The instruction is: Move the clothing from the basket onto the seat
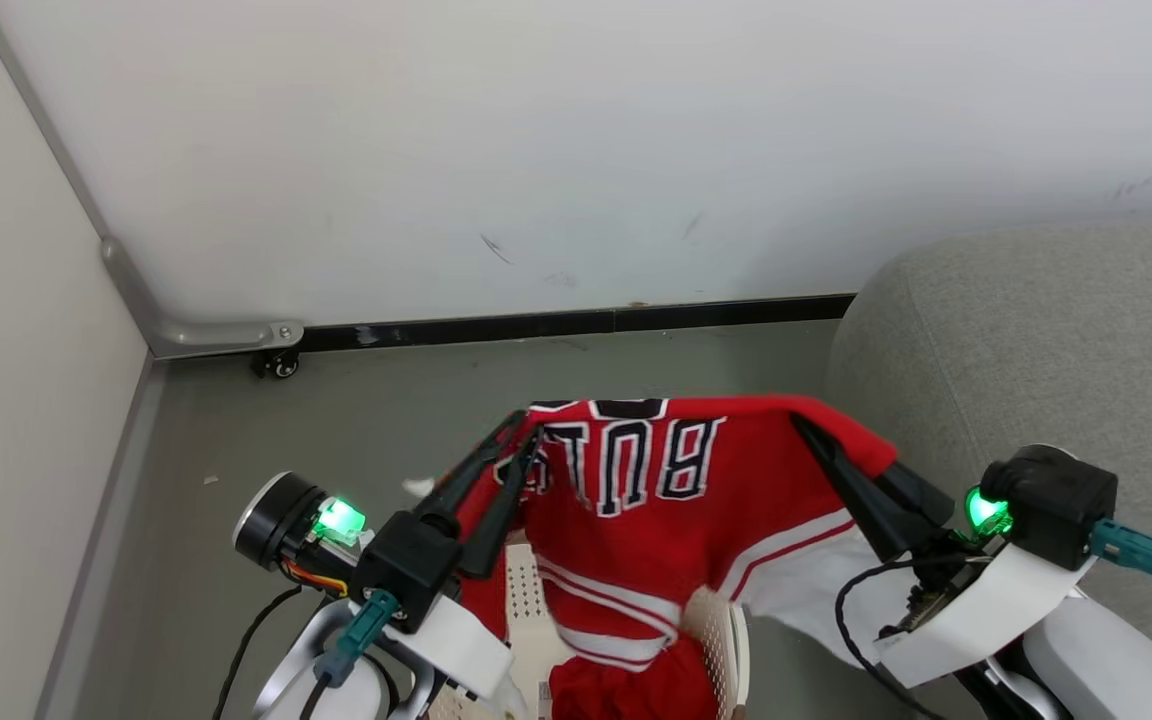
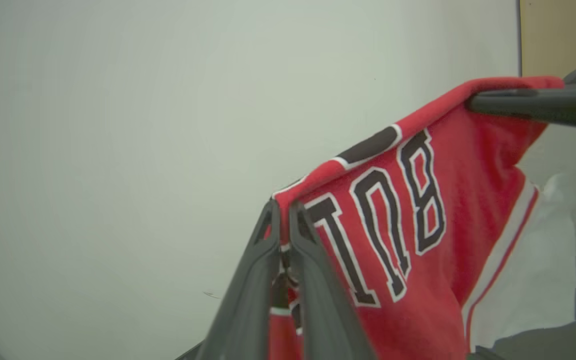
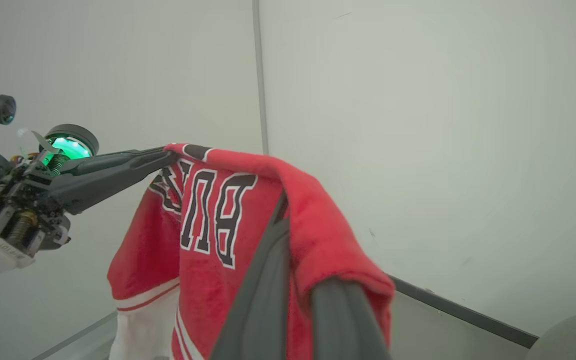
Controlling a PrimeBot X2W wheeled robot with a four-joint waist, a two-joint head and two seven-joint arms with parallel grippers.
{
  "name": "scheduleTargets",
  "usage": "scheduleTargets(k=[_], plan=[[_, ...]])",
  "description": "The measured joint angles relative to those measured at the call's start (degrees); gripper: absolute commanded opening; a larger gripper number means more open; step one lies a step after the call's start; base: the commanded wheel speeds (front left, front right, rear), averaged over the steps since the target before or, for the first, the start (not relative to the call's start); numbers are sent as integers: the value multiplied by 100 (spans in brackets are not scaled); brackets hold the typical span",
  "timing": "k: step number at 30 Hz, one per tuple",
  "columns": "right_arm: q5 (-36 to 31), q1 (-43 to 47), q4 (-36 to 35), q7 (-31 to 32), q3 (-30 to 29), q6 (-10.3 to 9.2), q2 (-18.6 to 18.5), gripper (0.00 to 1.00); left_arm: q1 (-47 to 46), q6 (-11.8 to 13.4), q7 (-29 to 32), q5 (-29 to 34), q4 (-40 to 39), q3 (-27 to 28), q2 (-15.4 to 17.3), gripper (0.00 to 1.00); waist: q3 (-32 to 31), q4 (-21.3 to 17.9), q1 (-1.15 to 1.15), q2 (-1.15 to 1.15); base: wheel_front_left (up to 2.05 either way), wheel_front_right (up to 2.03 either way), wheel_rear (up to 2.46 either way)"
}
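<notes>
**Item 1.** Cream-white perforated plastic laundry basket (image 1: 726, 632). It stands on the grey floor (image 1: 416, 400), low between the two arms.

**Item 2.** Red basketball jersey with white trim and black-and-white block lettering (image 1: 636, 480). It is held up above the basket and stretched out between the two grippers. The lettering reads upside down in the head view. The white-striped lower part hangs down toward the basket's opening.

**Item 3.** Plainer red garment (image 1: 626, 692). It lies bunched inside the basket, below the hanging jersey.

**Item 4.** Left gripper (image 1: 528, 438). It sits above the basket's left side. The jaws are starting to open, releasing the jersey's top edge beside the lettering.

**Item 5.** Right gripper (image 1: 811, 435). It sits above the basket's right side. The jaws are closed on a fold of the jersey's top edge, and the red cloth drapes over one finger and leaves the other's tip showing.

**Item 6.** Large light grey fabric-upholstered sofa with a rounded edge (image 1: 1036, 340). It stands on the floor to the right of the basket, near it.

**Item 7.** White wall (image 1: 536, 150) with a black skirting strip (image 1: 576, 323). It runs behind the basket, across the floor from it.

**Item 8.** Small black caster wheel (image 1: 279, 365). It sits at the foot of the wall, well apart from the basket and to its left.
</notes>
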Motion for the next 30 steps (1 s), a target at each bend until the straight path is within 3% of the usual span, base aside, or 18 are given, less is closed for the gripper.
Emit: scheduleTargets(k=[15,30], plan=[[-165,422,4,-91,-875,0,-51,0,46,-98,69,-328,148,253,21,100,-1,-184,0,0,0,0,0],[-689,1434,-579,-103,-2312,0,91,0,38,-188,37,-519,368,266,-236,100,-23,-611,0,0,0,0,0]])
